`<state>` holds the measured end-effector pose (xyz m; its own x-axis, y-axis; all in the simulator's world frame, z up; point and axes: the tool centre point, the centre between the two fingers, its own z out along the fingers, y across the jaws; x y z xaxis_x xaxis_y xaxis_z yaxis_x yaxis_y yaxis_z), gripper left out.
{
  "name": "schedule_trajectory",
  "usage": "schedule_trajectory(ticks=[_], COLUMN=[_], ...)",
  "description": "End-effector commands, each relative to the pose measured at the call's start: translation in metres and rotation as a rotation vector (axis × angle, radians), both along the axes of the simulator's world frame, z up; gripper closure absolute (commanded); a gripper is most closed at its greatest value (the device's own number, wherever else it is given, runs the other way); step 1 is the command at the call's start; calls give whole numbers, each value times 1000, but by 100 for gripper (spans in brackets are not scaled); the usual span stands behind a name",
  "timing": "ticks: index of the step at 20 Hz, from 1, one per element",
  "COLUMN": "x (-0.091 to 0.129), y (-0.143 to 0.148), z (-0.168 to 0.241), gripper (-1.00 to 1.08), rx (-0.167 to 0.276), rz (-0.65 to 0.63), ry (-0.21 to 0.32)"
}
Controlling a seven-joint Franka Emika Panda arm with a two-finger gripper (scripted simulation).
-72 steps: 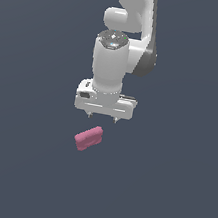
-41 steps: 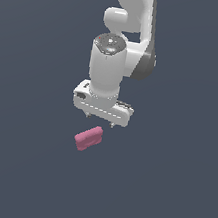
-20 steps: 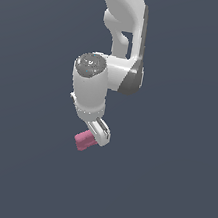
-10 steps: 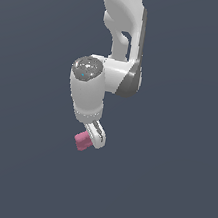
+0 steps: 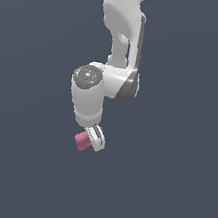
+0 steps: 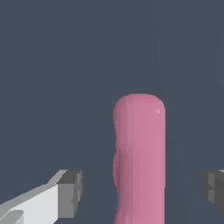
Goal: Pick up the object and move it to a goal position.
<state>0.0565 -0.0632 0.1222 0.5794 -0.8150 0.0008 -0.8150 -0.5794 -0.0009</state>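
Wrist view: pink block (image 6: 139,162) between spread gripper (image 6: 142,190) fingers (image 6: 70,193), untouched.

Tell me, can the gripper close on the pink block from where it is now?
Probably yes. In the wrist view the pink block lies between the two open fingertips, with a gap on each side and nothing else in between. The exterior view shows the gripper down at the block.

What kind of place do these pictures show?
Most likely a bare simulated test scene: a flat, featureless dark surface, one white arm with its gripper open, and one pink block, evenly rendered.
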Motion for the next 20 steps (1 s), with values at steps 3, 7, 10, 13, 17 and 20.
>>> schedule_trajectory(ticks=[3,7,10,13,17,20], x=[-1,0,0,0,0,0], y=[0,0,0,0,0,0], z=[-22,-27,-26,-26,-26,-26], gripper=[-92,-92,108,108,108,108], rx=[0,0,0,0,0,0], rz=[-2,-2,-2,-2,-2,-2], ry=[1,1,1,1,1,1])
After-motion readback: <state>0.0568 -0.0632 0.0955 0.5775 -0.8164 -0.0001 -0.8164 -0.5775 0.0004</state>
